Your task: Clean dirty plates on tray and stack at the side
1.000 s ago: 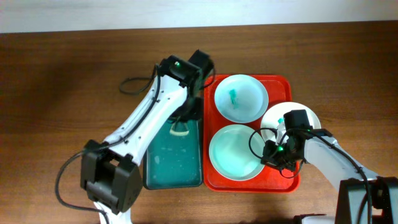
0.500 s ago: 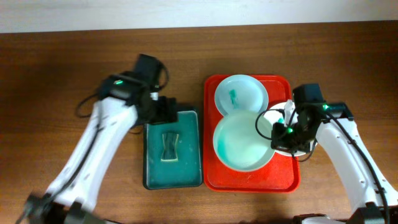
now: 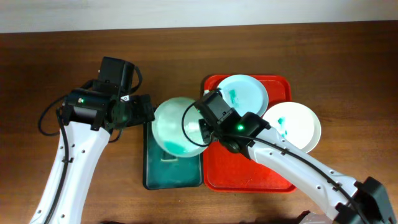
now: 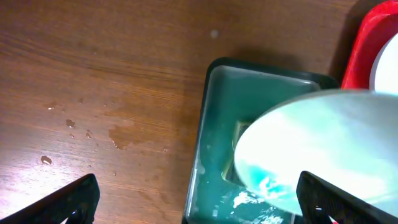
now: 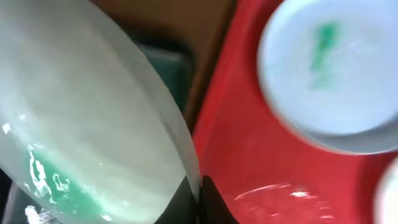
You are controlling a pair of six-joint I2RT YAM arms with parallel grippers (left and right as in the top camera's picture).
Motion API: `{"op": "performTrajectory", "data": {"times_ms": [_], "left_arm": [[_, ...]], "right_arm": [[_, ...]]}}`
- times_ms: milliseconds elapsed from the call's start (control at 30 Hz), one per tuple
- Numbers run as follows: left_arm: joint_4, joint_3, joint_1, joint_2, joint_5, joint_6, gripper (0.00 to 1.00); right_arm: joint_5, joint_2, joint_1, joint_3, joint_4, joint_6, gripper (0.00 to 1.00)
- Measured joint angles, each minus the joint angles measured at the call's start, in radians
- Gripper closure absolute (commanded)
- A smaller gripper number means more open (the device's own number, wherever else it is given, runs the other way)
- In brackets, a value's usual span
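Note:
My right gripper (image 3: 202,127) is shut on the rim of a pale mint plate (image 3: 176,124) and holds it tilted above the dark green tray (image 3: 149,177). In the right wrist view the fingertips (image 5: 208,202) pinch that plate (image 5: 93,124) at its edge, and teal smears show low on it. My left gripper (image 3: 144,111) stands open and empty just left of the held plate (image 4: 323,143). A second plate (image 3: 242,93) with a teal streak lies on the red tray (image 3: 249,177). A third smeared plate (image 3: 292,124) overhangs the tray's right edge.
The green tray (image 4: 214,143) holds teal water and a sponge (image 3: 166,155), mostly hidden under the held plate. Water drops (image 4: 68,124) dot the brown table left of it. The right arm (image 3: 292,165) crosses over the red tray.
The right arm has carried the plate left from the red tray to above the green tray. The left gripper has let go of the sponge, opened and drawn back left.

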Motion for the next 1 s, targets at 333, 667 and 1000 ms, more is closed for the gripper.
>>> {"op": "performTrajectory", "data": {"times_ms": [333,667,1000], "left_arm": [[0.0,0.0,0.0,0.0,0.0,0.0,0.01],[0.0,0.0,0.0,0.0,0.0,0.0,0.01],[0.0,0.0,0.0,0.0,0.0,0.0,0.01]], "right_arm": [[0.749,-0.027,0.323,0.063,-0.028,-0.101,0.96],[0.808,-0.027,0.35,0.063,-0.03,-0.127,0.96],[0.818,-0.027,0.35,0.063,-0.031,-0.133,0.96]]}}
